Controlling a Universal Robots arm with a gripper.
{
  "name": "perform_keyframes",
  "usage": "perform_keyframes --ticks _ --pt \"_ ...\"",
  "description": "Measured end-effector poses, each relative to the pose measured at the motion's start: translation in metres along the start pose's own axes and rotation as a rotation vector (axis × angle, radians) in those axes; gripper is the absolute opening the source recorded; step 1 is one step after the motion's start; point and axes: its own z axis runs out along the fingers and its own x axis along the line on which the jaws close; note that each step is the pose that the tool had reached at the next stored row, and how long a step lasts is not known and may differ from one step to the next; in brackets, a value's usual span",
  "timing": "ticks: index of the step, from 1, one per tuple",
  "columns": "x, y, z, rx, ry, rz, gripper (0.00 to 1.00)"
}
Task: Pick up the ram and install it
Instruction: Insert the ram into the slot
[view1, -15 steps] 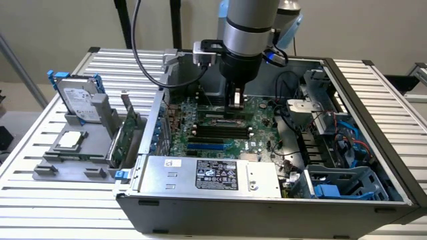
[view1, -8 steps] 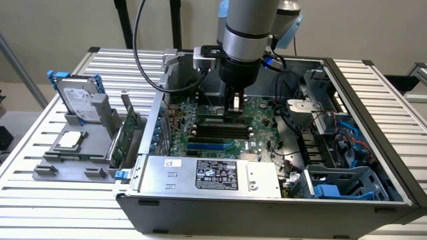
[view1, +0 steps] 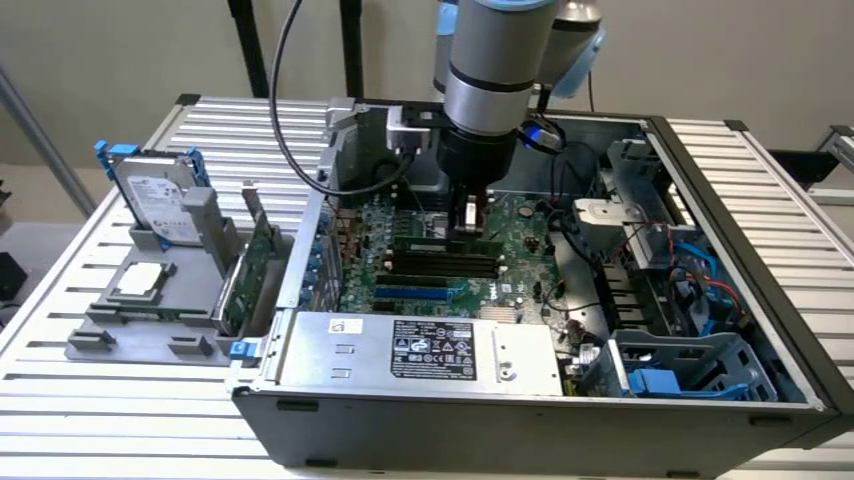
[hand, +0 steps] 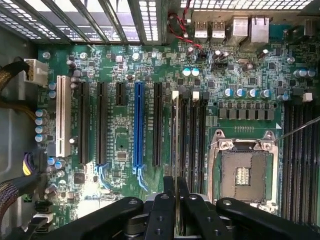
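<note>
RAM stick held upright over the motherboard

The ram (hand: 175, 145) is a long, thin stick seen edge-on in the wrist view, standing on its long edge between the closed gripper (hand: 176, 197) fingers. It runs parallel to the black slots just beside it. In the exterior view it sits under the arm, low over the green motherboard (view1: 507, 225) inside the open computer case.

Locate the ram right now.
The ram sits edge-on in the jaws of the gripper, over the black slots between the blue slot and the empty processor socket; in the exterior view, mid-case.
</note>
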Motion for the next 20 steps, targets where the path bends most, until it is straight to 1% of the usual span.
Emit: perform_keyframes --ticks 6,9,11,13,17,20 --pt "-0.002 -0.0004 0.0109 0.0001 0.0082 0.000 0.00" --pt "-0.004 -0.0006 0.0158 0.0011 0.0135 0.001 0.00" --pt "-0.005 -0.0007 0.0183 0.0030 0.0171 0.001 0.00" --pt "-0.005 -0.0009 0.0189 0.0034 0.0204 0.001 0.00" --pt "-0.005 -0.0008 0.0192 0.0039 0.0221 0.001 0.00" --pt "-0.005 -0.0004 0.0198 0.0068 0.0231 0.001 0.00"
